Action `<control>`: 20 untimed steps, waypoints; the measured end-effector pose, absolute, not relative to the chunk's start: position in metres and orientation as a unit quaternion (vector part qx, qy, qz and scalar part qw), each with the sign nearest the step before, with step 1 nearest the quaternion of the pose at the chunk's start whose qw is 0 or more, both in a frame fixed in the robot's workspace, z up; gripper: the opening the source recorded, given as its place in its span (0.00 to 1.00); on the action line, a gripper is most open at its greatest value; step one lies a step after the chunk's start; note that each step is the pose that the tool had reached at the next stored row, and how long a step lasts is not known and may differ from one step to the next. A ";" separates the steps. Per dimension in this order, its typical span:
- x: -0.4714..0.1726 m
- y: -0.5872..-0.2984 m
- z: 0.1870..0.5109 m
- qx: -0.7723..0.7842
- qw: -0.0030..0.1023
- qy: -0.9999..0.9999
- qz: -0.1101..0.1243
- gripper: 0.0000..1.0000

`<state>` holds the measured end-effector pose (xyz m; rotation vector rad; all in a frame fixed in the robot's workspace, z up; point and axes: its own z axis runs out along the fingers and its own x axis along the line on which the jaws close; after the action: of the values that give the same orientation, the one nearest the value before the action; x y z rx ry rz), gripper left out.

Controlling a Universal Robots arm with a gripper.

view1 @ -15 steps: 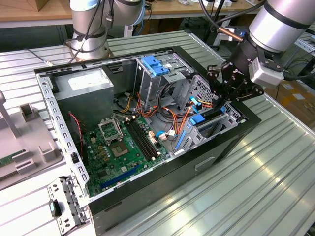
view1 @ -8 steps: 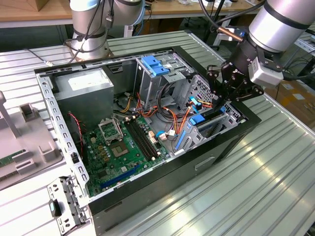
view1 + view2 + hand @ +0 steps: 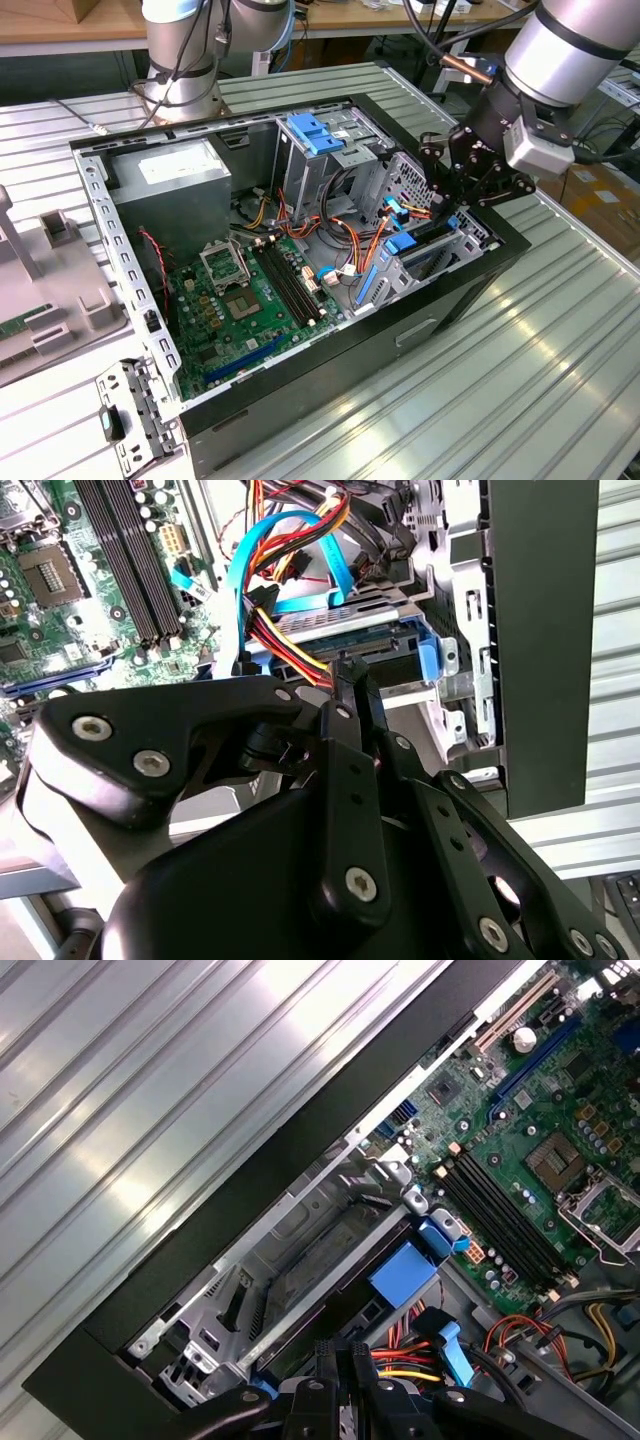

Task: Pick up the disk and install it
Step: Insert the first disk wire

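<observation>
Though mostly hidden, the disk [image 3: 385, 645] seems seated below the gripper [image 3: 352, 675].

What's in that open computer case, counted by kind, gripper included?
Power supply: 1
Motherboard: 1
Light-blue bracket: 1
Disk with blue rails: 1
Gripper: 1
Total: 5

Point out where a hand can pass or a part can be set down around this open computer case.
Free: the ribbed metal table on the exterior view's right of the black computer case. Crowded: the drive-bay corner, where the black gripper sits among orange and blue cables; the green motherboard is not fully populated.
</observation>
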<state>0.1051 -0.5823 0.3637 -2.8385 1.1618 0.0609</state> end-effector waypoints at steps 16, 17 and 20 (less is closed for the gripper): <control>0.101 -0.582 0.364 -0.923 0.037 0.383 0.020 0.17; 0.101 -0.582 0.364 -0.923 0.037 0.383 0.020 0.17; 0.100 -0.582 0.364 -0.922 0.037 0.384 0.020 0.17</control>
<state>0.1002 -0.5823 0.3635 -2.8312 1.1790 0.0602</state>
